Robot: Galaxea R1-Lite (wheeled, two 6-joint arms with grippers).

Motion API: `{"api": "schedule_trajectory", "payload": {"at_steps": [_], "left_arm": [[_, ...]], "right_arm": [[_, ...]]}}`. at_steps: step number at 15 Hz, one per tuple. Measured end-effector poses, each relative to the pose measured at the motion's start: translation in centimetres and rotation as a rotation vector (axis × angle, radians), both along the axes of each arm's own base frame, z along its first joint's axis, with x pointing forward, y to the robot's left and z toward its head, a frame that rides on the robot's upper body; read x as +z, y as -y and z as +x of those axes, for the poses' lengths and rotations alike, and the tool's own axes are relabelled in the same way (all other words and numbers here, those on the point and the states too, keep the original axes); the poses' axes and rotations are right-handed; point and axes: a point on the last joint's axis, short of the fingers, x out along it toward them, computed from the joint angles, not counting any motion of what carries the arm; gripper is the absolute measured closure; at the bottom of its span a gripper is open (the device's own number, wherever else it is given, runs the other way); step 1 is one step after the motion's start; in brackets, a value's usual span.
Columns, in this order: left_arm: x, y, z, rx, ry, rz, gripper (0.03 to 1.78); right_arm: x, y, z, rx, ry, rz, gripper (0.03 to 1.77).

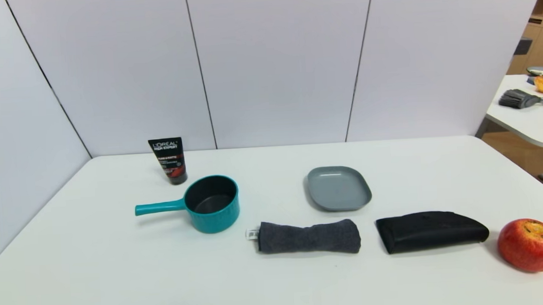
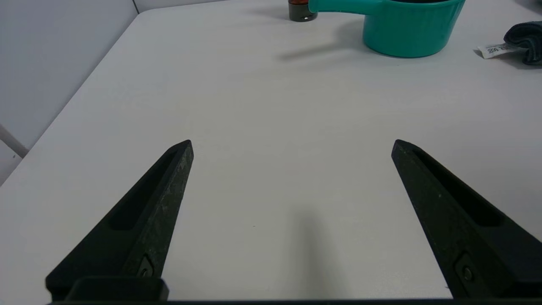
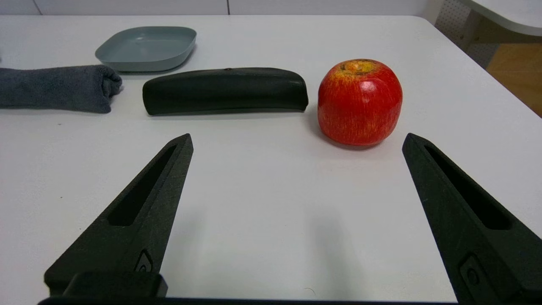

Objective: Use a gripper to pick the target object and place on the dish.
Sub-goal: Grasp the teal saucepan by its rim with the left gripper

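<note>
Small teal saucepan (image 1: 212, 204) with dark inside and ribbed lower wall, upright on the left, straight handle pointing left, empty shallow grey rounded-rectangle dish (image 1: 339, 188) flat to its right, well apart

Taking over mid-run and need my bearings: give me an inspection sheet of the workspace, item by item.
Surface: white table, bare in front of both claws.
Job's things: teal saucepan upright on the robot's left, handle pointing left; grey dish right of it, nothing in it.
Clutter: black L'Oreal tube standing behind the saucepan; rolled grey towel, black pouch and red apple in a row along the near side.
Grippers: left claw open, low over the table, short of the saucepan; right claw open, near the apple. Neither holds anything.
Cables: nothing seen.
Surroundings: white wall panels behind; a second table at far right with a brush.
</note>
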Motion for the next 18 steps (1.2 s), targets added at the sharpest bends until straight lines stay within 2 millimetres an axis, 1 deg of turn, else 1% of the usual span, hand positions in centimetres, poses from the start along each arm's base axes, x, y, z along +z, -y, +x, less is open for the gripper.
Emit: {"api": "schedule_trajectory", "payload": {"at_steps": [18], "left_arm": [[-0.02, 0.00, 0.01, -0.002, -0.003, 0.009, 0.12]], "right_arm": [[0.00, 0.00, 0.00, 0.000, 0.000, 0.000, 0.09]]}}
